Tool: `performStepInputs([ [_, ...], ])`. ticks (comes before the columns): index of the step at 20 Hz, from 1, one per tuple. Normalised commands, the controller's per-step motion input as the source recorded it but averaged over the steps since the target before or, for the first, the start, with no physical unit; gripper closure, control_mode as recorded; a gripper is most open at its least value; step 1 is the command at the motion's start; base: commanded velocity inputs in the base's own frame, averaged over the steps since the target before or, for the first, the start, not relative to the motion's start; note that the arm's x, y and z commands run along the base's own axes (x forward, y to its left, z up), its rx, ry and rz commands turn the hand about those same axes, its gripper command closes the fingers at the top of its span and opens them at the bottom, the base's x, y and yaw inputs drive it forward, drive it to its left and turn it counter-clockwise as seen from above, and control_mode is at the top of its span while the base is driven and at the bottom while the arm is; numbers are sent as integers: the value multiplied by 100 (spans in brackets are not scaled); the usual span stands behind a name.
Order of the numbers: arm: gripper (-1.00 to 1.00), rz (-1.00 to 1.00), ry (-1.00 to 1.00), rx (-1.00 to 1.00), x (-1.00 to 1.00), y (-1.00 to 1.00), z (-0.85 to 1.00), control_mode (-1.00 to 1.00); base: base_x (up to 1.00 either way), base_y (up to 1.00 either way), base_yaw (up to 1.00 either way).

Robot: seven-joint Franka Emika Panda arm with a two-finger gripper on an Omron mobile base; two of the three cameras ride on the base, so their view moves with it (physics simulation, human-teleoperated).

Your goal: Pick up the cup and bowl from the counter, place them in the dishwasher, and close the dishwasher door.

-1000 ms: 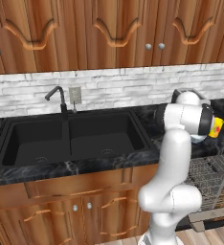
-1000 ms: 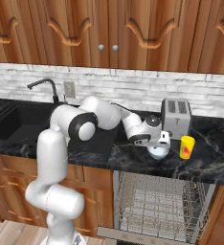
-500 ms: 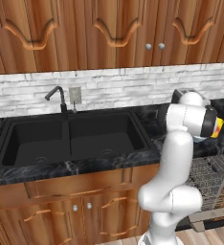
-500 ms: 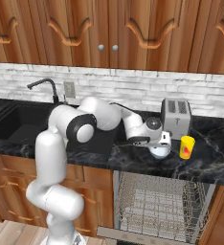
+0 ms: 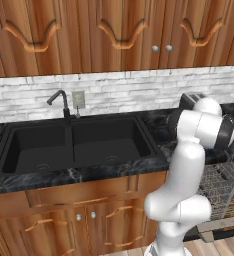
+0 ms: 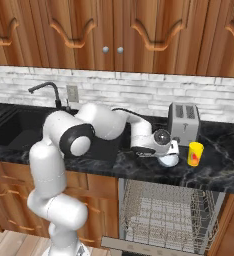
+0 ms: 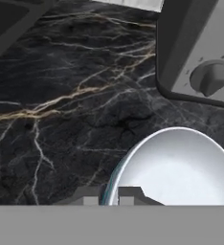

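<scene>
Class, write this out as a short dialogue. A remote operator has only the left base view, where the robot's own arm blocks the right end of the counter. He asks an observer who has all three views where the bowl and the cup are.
Operator: The arm covers everything. Where is the bowl?
Observer: In the right base view, the bowl sits on the counter in front of the toaster, right at the gripper.
Operator: Is it gripped?
Observer: The hand view shows one dark fingertip on each side of the bowl's rim, with the jaws closed on it.
Operator: And the cup?
Observer: The cup stands upright just right of the bowl, above the open dishwasher.
</scene>
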Motion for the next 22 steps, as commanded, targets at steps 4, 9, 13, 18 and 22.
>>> performStepInputs([
  [4, 100, 12, -11, -1, -34, 8, 32, -100, 0, 0, 0],
  [9, 100, 11, -9, -1, -30, 1, 25, -100, 0, 0, 0],
  [13, 100, 12, -9, -1, -31, 0, 20, -100, 0, 0, 0],
  [18, 100, 15, -5, 0, -35, 0, 3, -100, 0, 0, 0],
  [22, 100, 16, 0, 0, -40, 0, 0, -100, 0, 0, 0],
])
